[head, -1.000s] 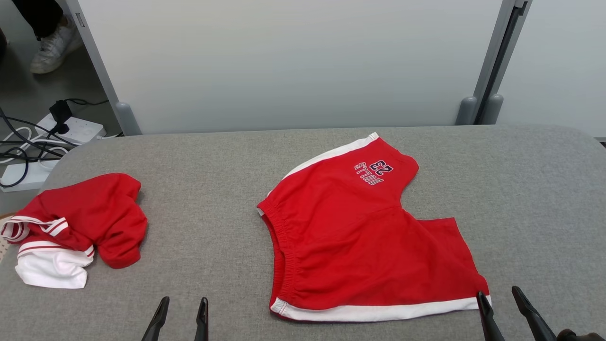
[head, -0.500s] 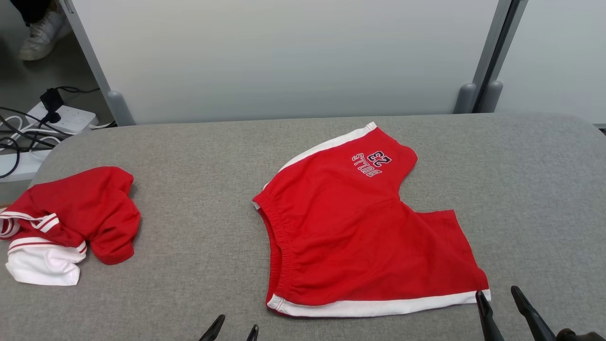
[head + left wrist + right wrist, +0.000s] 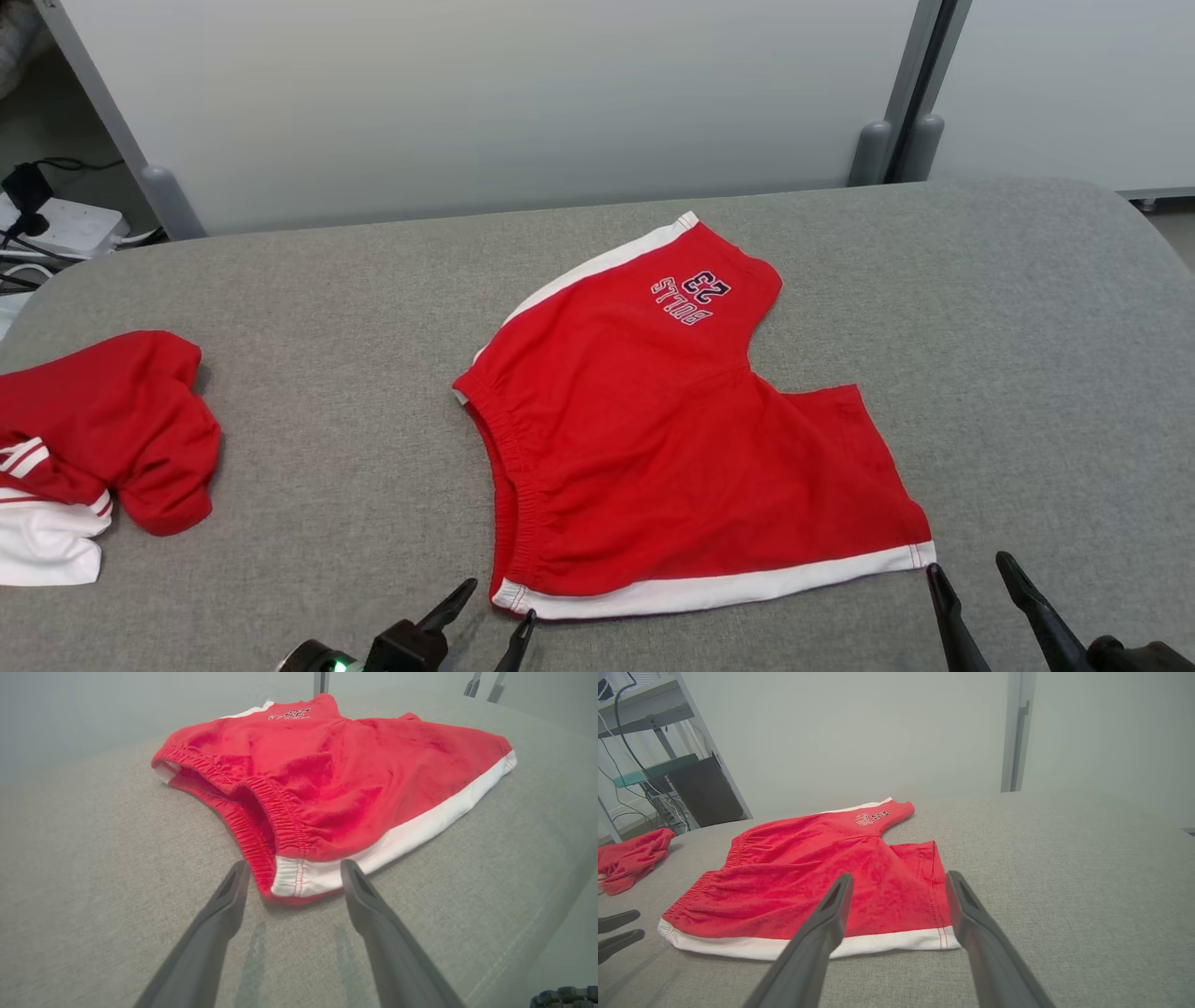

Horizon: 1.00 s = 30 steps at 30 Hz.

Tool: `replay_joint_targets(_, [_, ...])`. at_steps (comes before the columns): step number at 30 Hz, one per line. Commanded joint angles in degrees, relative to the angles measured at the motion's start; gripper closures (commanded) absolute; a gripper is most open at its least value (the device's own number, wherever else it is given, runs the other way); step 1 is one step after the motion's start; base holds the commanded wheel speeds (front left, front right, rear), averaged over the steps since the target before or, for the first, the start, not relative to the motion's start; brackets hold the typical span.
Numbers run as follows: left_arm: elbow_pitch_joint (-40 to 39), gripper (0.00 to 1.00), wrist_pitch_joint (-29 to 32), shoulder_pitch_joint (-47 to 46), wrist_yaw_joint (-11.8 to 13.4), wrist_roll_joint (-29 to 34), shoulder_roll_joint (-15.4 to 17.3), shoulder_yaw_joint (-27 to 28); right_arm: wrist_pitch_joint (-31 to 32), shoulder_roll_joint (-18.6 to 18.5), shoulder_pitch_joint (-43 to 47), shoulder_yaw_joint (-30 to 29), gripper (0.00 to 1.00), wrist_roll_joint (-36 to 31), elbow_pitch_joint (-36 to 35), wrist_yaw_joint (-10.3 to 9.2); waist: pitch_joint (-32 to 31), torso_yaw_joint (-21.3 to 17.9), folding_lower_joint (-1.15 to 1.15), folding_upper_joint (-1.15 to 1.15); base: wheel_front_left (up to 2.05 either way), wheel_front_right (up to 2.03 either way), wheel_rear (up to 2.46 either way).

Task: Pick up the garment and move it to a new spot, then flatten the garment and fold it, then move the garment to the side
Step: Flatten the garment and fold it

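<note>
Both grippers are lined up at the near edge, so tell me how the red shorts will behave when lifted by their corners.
Probably floppy: the red shorts lie limp and wrinkled, so unheld parts should sag. Likely light, being thin knit. The gathered waistband gapes open by the left gripper, so a pinch there might catch one layer only.

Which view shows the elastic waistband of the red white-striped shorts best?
Left wrist view: the red shorts' gathered waistband lies close and central, its near corner just ahead of the open left gripper. Head view shows the whole band from above, smaller. Right wrist view shows it far off, at a shallow angle.
</note>
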Motion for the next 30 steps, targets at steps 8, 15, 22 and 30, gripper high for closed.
replay_joint_targets(8, [3.16,0.00,-0.12,-6.39,-0.39,0.16,1.36,-1.02,-0.82,-1.87,-2.77,1.27,0.00,0.48,-1.39,-0.16,1.24,-1.34,0.00,0.00,0.00,0.00,0.00])
replay_joint_targets(15, [5.99,0.58,-0.18,-8.41,-0.41,-1.41,1.57,-2.62,-0.82,-1.99,-3.04,1.52,0.00,0.52,-1.56,-0.16,1.75,-1.77,0.00,0.00,0.00,0.00,0.00])
replay_joint_targets(22, [8.32,1.00,0.14,-9.86,-0.41,-3.52,1.98,-4.92,-0.82,-2.25,-3.39,1.65,0.00,0.68,-1.78,-0.16,2.26,-1.79,0.00,0.00,0.00,0.00,0.00])
replay_joint_targets(30, [5.71,1.00,-0.06,-8.96,0.51,-5.22,5.00,-3.82,-0.82,-2.71,-4.41,2.28,0.00,1.25,-0.06,-0.16,2.81,0.05,0.00,0.00,0.00,0.00,0.00])
